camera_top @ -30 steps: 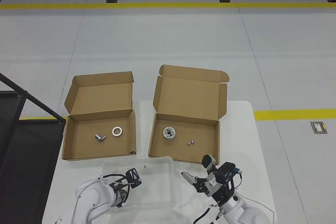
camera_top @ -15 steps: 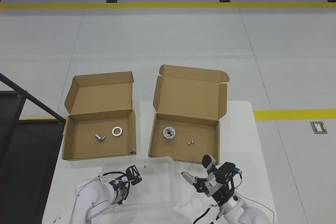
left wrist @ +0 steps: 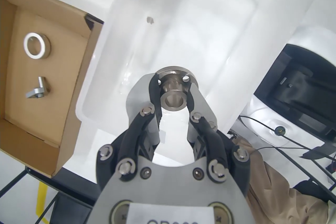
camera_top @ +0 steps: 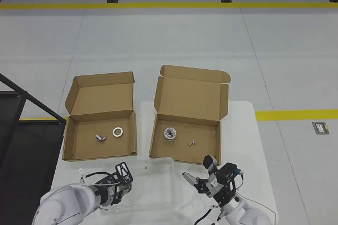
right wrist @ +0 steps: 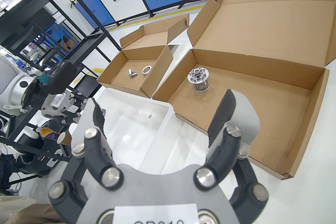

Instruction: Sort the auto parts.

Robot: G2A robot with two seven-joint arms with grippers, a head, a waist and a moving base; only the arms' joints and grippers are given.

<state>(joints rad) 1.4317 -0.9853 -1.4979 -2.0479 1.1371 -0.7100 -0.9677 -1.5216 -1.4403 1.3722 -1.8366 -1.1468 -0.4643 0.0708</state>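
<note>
Left gripper [left wrist: 172, 87]: I have it clamped on a flanged metal bushing [left wrist: 166, 101], held over the clear plastic bin [left wrist: 236, 33]. Right gripper [right wrist: 163, 101]: jaws spread wide, nothing between them, near the front wall of the right-hand cardboard box [right wrist: 288, 117].

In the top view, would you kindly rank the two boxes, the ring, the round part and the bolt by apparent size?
1. Right box
2. Left box
3. Round part and ring, which look about alike, so I won't rank them
4. Bolt
</note>
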